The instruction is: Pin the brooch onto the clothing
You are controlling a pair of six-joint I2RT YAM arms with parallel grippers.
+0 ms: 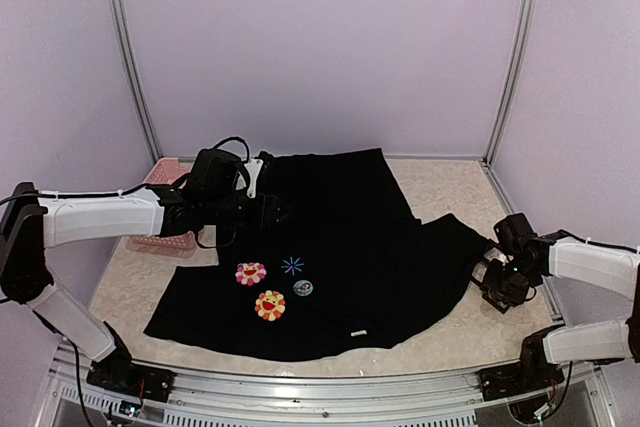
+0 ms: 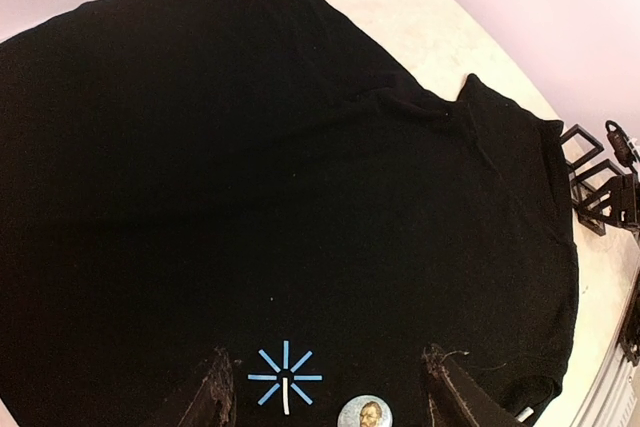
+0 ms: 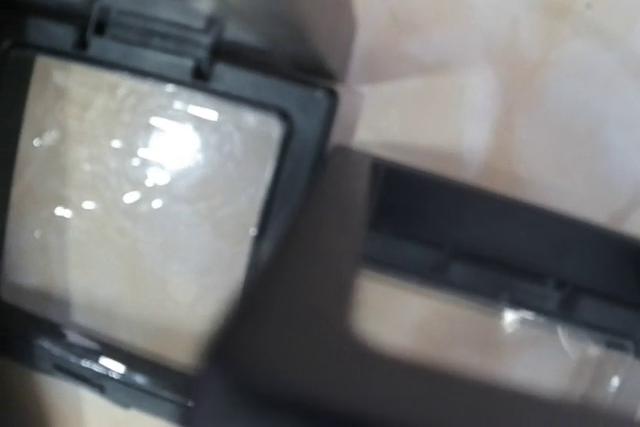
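The clothing, a black T-shirt, lies spread flat on the table. The brooch, small and round with a pale blue rim, rests on it beside a blue starburst. My left gripper hovers over the shirt behind the brooch. In the left wrist view that gripper is open and holds nothing, with the brooch at the bottom edge between its fingertips. My right gripper is low at the shirt's right edge. Its wrist view is blurred, so its jaws cannot be made out.
A pink flower patch, an orange flower patch and a white hem label are on the shirt. A pink basket sits under the left arm. Black open frames stand by the right gripper; two frames show in its view.
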